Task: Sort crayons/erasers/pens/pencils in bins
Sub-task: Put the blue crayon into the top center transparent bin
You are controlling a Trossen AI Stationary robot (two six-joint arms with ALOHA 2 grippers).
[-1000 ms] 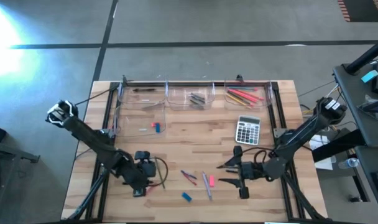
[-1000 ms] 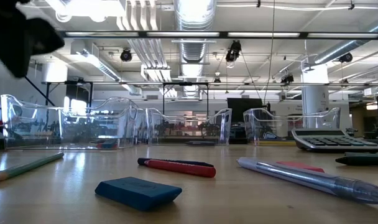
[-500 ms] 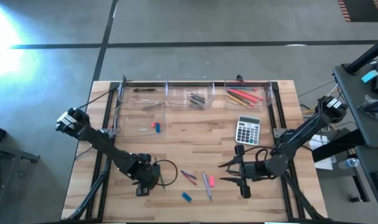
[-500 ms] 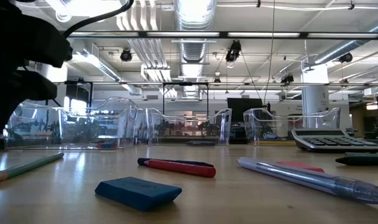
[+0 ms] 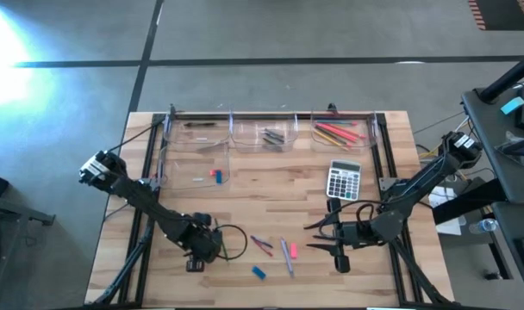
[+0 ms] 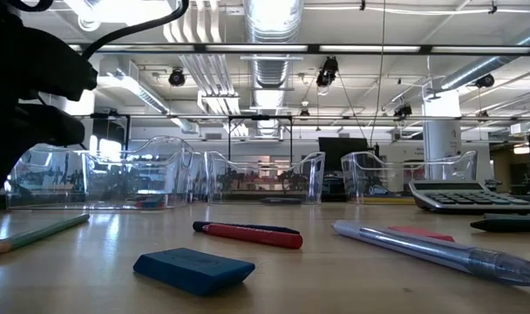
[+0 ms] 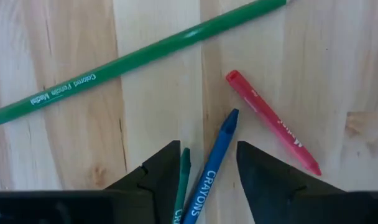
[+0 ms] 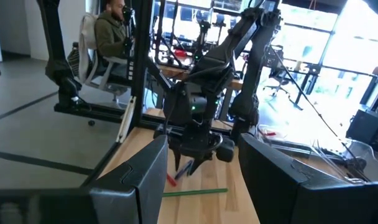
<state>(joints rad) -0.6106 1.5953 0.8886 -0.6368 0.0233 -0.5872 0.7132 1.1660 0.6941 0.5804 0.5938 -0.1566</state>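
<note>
Down low, left gripper [image 7: 207, 163] parted, straddling blue crayon [image 7: 212, 163] and green crayon [image 7: 181, 180], green pencil [image 7: 133, 60] just beyond

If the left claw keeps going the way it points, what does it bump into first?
Probably the blue crayon, which lies between the left claw's open fingers, with a thin green crayon right beside it. Depth is hard to judge, so either could touch first.
</note>
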